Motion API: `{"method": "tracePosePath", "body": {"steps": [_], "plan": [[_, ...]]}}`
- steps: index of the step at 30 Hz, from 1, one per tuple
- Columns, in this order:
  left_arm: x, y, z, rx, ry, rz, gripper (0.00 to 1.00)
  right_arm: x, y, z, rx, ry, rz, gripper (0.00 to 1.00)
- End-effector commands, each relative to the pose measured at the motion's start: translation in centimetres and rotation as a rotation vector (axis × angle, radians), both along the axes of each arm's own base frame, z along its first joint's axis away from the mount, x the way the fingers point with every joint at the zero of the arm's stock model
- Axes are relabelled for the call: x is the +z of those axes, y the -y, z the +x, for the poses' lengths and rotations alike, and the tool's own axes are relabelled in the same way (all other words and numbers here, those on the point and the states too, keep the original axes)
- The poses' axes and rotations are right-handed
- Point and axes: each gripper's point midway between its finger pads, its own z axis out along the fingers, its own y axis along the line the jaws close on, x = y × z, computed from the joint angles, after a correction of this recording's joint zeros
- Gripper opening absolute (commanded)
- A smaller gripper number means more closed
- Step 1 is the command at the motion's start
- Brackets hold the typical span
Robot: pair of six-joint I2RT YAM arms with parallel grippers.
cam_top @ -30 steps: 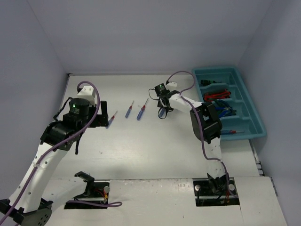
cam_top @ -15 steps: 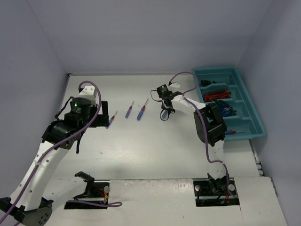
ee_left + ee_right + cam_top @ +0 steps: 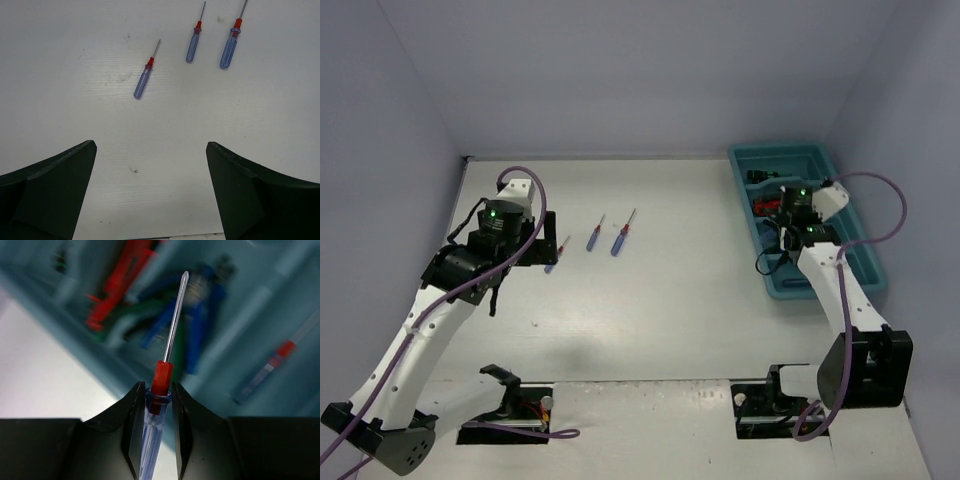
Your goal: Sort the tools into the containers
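**Slim screwdriver pinched by its handle over the tray**

The slim screwdriver with a clear blue plastic handle, red collar and thin steel shaft is probably light and stiff. Its smooth handle looks slippery and could pivot in a loose hold. The best place to take it is across the thick part of the handle close to the collar, never on the thin shaft.

The right gripper has it there, its black fingers pinching the handle just below the collar. The shaft points out over the long teal plastic tray. Beneath it are compartments of red, blue and green-handled pliers, too blurred to count. A similar blue-handled screwdriver lies in the neighbouring compartment.

Well apart from the tray, three more blue-handled screwdrivers lie roughly parallel on the white bench. The left gripper hovers over the bench near them, its fingers spread wide and holding nothing
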Motion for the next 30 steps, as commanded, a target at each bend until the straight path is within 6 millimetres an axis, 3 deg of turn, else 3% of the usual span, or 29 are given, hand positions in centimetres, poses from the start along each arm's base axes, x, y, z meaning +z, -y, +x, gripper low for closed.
{"method": "tracePosePath", "body": {"steps": [1,6,9,13,17,19,21,22,24,25,26,28,30], "plan": [[2.8,0.5,1.4,-0.002,0.086,-0.033,0.90,-3.9,2.8,-3.9,-0.098,-0.061,0.078,0.01],[2.7,0.8,1.8,-0.017,0.084,-0.033,0.90,-5.2,4.8,-5.0,-0.123,-0.099,0.119,0.20],[2.8,0.9,1.8,-0.018,0.089,-0.033,0.90,-4.3,4.6,-4.5,-0.112,-0.074,0.122,0.42],[2.7,0.8,1.9,-0.017,0.087,-0.028,0.90,-1.2,2.7,-2.0,-0.021,-0.032,0.049,0.57],[2.7,0.8,1.8,-0.018,0.086,-0.029,0.90,1.4,-3.9,1.8,0.181,-0.012,-0.028,0.59],[2.7,0.7,1.6,-0.013,0.089,-0.033,0.90,2.0,-7.4,3.5,0.264,-0.007,-0.045,0.59],[2.8,0.5,1.4,-0.007,0.093,-0.038,0.90,1.1,-11.2,4.6,0.343,-0.035,-0.073,0.58],[2.8,0.4,1.2,-0.005,0.096,-0.039,0.90,2.0,-13.6,5.3,0.396,-0.014,-0.083,0.58],[2.7,0.2,1.0,0.001,0.097,-0.040,0.90,0.1,-17.5,6.6,0.487,-0.057,-0.091,0.58],[2.6,0.2,0.9,0.001,0.097,-0.040,0.90,1.3,-18.7,6.8,0.512,-0.027,-0.090,0.58],[2.5,0.1,0.7,0.002,0.097,-0.042,0.90,-0.7,-21.2,7.6,0.575,-0.068,-0.092,0.58],[2.4,0.0,0.2,0.006,0.100,-0.049,0.90,-1.3,-25.5,8.5,0.665,-0.070,-0.097,0.58],[2.3,-0.2,-0.1,0.013,0.102,-0.054,0.90,-3.3,-27.8,9.4,0.703,-0.101,-0.099,0.59]]}}
